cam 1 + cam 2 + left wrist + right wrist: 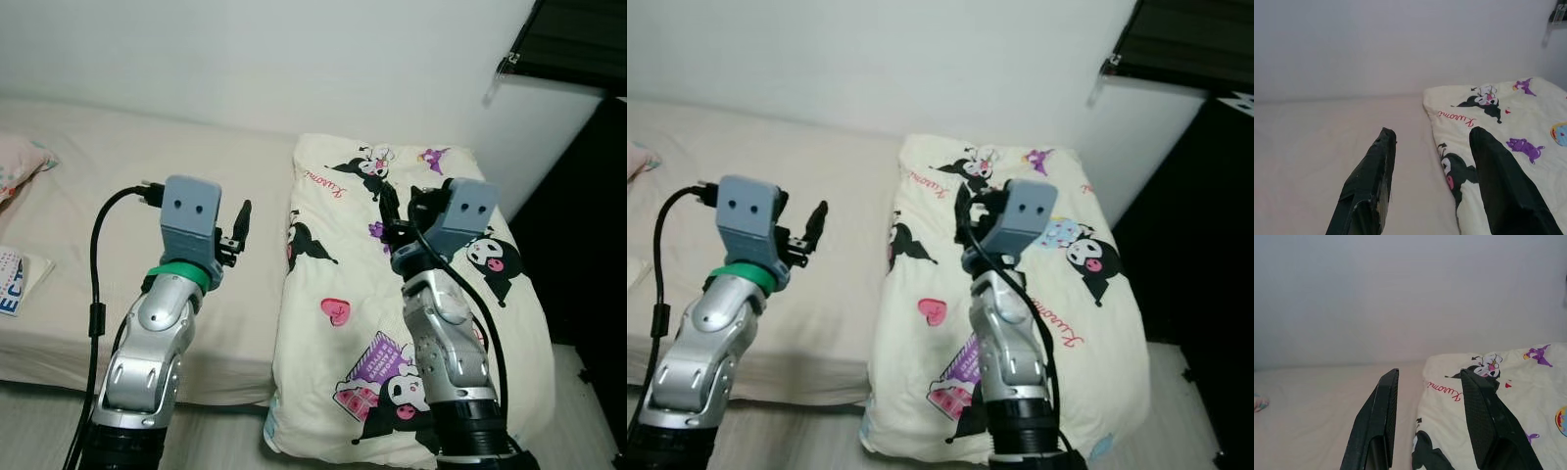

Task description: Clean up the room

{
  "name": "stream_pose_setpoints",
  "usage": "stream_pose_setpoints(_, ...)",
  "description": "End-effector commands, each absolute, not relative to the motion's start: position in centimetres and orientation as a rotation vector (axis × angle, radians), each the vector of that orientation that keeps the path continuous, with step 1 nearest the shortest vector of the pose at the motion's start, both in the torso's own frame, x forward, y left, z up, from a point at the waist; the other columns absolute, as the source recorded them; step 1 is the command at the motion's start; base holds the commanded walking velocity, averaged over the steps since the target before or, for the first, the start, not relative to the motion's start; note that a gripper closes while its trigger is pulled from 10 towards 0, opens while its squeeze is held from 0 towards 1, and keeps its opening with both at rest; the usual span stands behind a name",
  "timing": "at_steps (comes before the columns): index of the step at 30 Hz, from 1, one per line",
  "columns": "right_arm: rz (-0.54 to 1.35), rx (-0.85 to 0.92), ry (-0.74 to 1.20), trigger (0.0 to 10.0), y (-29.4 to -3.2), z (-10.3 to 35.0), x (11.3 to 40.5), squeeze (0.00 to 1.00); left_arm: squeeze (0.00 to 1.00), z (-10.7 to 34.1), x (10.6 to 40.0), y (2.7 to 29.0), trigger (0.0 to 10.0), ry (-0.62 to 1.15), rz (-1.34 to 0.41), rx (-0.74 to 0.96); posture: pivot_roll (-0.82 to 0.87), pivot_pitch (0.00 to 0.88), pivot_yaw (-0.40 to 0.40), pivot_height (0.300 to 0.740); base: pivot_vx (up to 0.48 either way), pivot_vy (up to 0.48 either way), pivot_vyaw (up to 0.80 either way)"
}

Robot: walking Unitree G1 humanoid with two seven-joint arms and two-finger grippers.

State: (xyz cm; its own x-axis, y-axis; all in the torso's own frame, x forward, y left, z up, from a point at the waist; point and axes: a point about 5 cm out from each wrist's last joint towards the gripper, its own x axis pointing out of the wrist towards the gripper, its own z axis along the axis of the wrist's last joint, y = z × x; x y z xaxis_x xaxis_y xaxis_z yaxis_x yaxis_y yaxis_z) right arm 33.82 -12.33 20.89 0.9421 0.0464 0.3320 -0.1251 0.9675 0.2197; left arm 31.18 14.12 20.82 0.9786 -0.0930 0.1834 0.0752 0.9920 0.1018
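Note:
A folded cream comforter (pixel 343 284) printed with cartoon figures lies across the right end of the bed (pixel 118 176), its front edge hanging over the mattress side. My left gripper (pixel 235 233) is raised over the bare beige sheet just left of the comforter, and the left wrist view shows it (pixel 1433 132) open with nothing between the fingers. Above the comforter's middle, my right gripper (pixel 402 206) is held up; in the right wrist view it (pixel 1430 372) is open and empty, pointing at the comforter's far corner and the wall.
A pink patterned pillow (pixel 20 162) lies at the bed's far left, and a booklet (pixel 15 279) rests near the front left edge. Dark furniture (pixel 588 245) stands close on the right under a dark shelf (pixel 568 39). A white wall runs behind the bed.

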Motion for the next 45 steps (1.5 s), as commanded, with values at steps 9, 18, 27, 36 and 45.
stream_pose_setpoints(9,0.074,0.237,-0.303,10.0,-12.57,20.02,33.9,0.0,0.0,20.95,30.91,14.09,10.0,-0.204,-0.072,0.086,0.07,0.054,-0.026,0.74,0.0,0.236,0.0)
stream_pose_setpoints(18,0.069,0.236,-0.299,10.0,-12.65,19.88,33.87,0.0,0.0,21.05,30.9,14.1,10.0,-0.205,-0.071,0.085,0.06,0.059,-0.02,0.74,0.0,0.342,0.0)
stream_pose_setpoints(27,0.061,0.238,-0.301,10.0,-12.72,19.86,33.81,0.0,0.0,21.04,31.07,14.12,10.0,-0.199,-0.072,0.089,0.06,0.061,-0.013,0.74,0.0,0.341,0.0)
stream_pose_setpoints(36,0.049,0.239,-0.301,10.0,-12.87,19.81,33.75,0.0,0.0,21.12,31.31,13.95,10.0,-0.202,-0.083,0.123,0.06,0.063,-0.006,0.74,0.0,0.235,0.0)
stream_pose_setpoints(45,0.048,0.239,-0.302,10.0,-12.9,19.81,33.68,0.0,0.0,20.86,31.46,13.5,10.0,-0.192,-0.106,0.13,0.05,0.066,-0.005,0.74,0.0,0.0,0.0)
